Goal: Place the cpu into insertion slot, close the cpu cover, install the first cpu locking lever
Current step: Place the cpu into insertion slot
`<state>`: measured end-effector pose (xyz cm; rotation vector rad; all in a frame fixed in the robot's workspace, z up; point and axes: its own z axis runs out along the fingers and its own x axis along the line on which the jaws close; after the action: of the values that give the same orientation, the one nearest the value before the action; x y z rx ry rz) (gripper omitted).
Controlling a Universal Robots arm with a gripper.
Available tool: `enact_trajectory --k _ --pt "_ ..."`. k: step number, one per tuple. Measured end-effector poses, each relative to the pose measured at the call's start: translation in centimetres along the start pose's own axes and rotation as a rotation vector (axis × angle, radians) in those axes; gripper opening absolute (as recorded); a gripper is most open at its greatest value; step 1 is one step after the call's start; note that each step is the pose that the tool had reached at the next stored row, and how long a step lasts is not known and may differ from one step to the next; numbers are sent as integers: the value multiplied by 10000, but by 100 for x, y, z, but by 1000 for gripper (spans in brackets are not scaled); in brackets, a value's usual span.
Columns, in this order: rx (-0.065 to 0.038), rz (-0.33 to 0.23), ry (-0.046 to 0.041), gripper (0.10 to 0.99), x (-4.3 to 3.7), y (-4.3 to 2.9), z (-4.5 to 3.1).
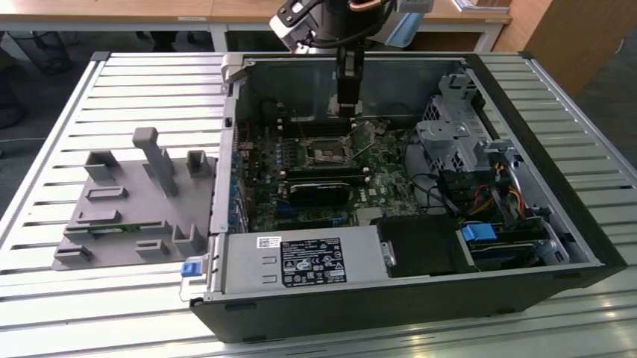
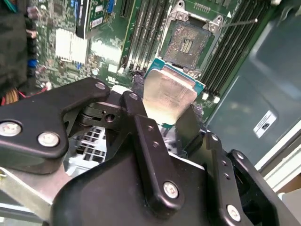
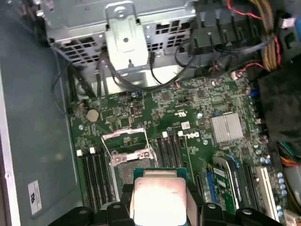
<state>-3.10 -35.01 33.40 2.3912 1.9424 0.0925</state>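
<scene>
My gripper (image 2: 167, 108) is shut on the cpu (image 2: 169, 94), a flat square chip with a pale silver top and a green edge, held by two opposite sides. In both wrist views the cpu (image 3: 157, 195) hangs a little above the green board, just beside the insertion slot (image 3: 129, 167). The slot's dark centre (image 2: 188, 44) lies bare. The cpu cover (image 3: 123, 135), a thin silver frame, stands swung open at the slot's right side in the exterior view. A thin wire lever (image 2: 240, 21) sticks out by the slot. In the exterior view the gripper (image 1: 347, 112) reaches down into the open computer case above the slot (image 1: 329, 153).
Long black memory slots (image 3: 94, 174) flank the socket on both sides. A metal drive cage (image 1: 453, 142) with cables fills the case at the exterior view's right, and a power supply (image 1: 298, 261) sits at the front. A grey fixture block (image 1: 130, 201) rests on the slatted table at the exterior view's left.
</scene>
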Motion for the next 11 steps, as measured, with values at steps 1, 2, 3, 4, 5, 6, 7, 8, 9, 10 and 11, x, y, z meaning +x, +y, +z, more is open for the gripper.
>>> enact_trajectory --k 1,2,3,4,5,6,7,8,9,10,11 --pt "1 -180 16 529 0 0 4" --pt "3 -359 31 529 0 0 8" --pt "5 -538 45 529 0 -1 11" --pt "6 -718 61 529 0 -1 15" --pt "8 -896 75 529 0 -1 18" --pt "10 -1086 92 529 0 -2 22" --pt "13 -1349 113 529 0 -2 26" --pt "14 -1446 124 529 1 -3 34" --pt "38 -1449 119 529 0 -2 39" --pt "59 -1450 114 529 0 -3 45" --pt "60 -1449 114 529 0 -4 54"
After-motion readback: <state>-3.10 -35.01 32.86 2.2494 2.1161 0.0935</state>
